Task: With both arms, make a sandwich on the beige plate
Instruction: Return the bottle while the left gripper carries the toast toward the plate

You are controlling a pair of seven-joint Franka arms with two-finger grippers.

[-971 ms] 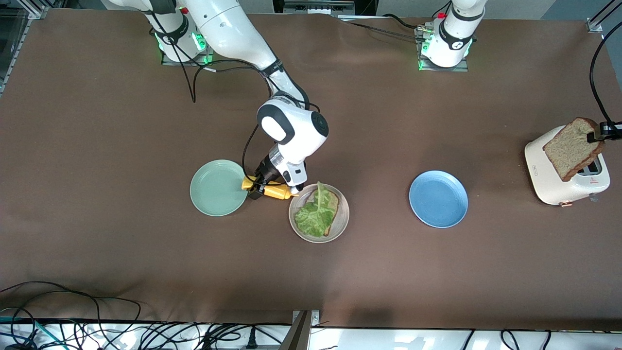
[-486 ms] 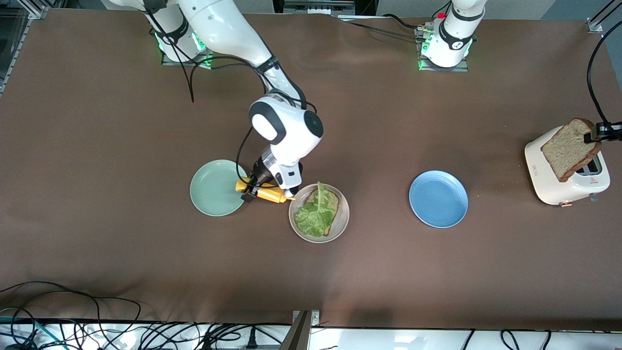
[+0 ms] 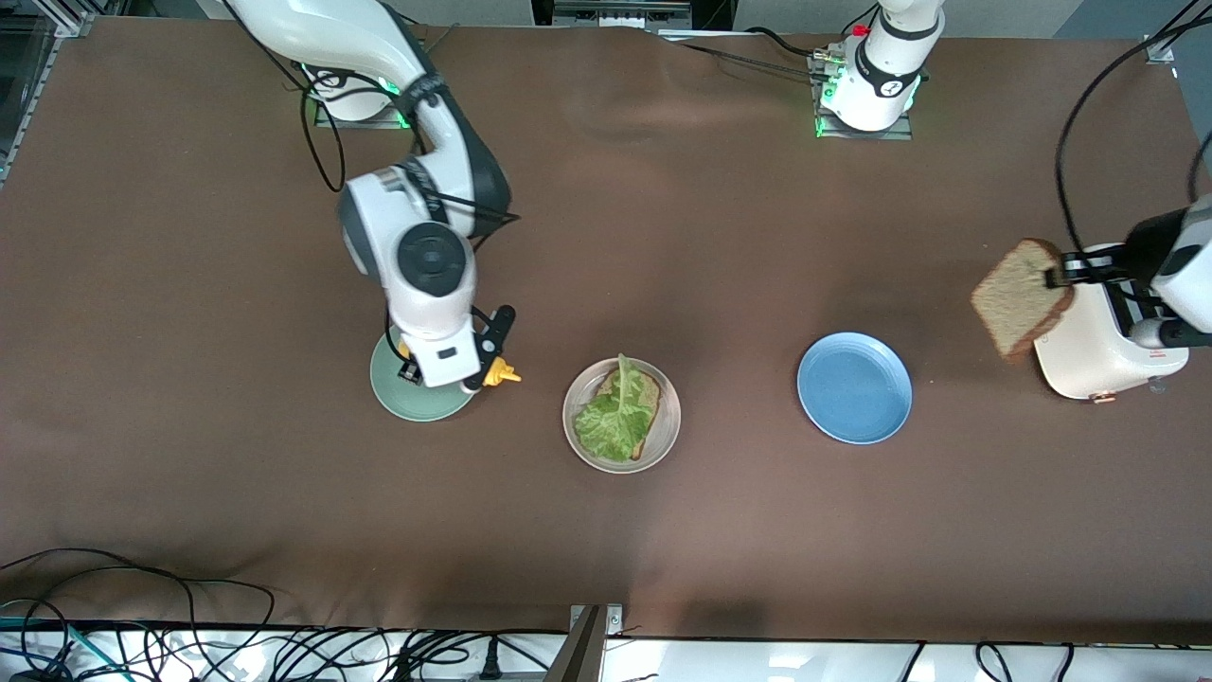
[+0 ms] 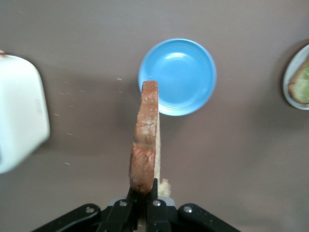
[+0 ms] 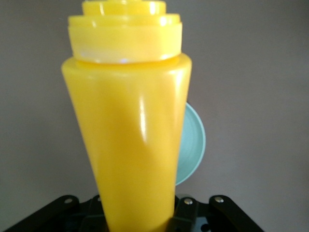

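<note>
Since a second ago your right arm has pulled back from the beige plate (image 3: pixel 666 438), and your left arm has carried its bread away from the toaster (image 3: pixel 1103 365).

Nearest to the front camera on the counter (image 3: pixel 237 474) you see the beige plate, with one bread slice (image 3: pixel 647 396) on it and the lettuce leaf (image 3: pixel 611 421) lying on top. Beside it, toward the left arm's end, sits the blue plate (image 3: pixel 854 386).

Toward the right arm's end, the right gripper (image 3: pixel 445 374) is over the mint-green plate (image 3: pixel 402 403); its fingers are closed around the yellow squeeze bottle (image 5: pixel 130 145).

The left gripper (image 4: pixel 143 200) is over the bare counter between the blue plate and the toaster; its fingers pinch the second bread slice (image 3: pixel 1018 298) by one edge, and the slice hangs on edge.
</note>
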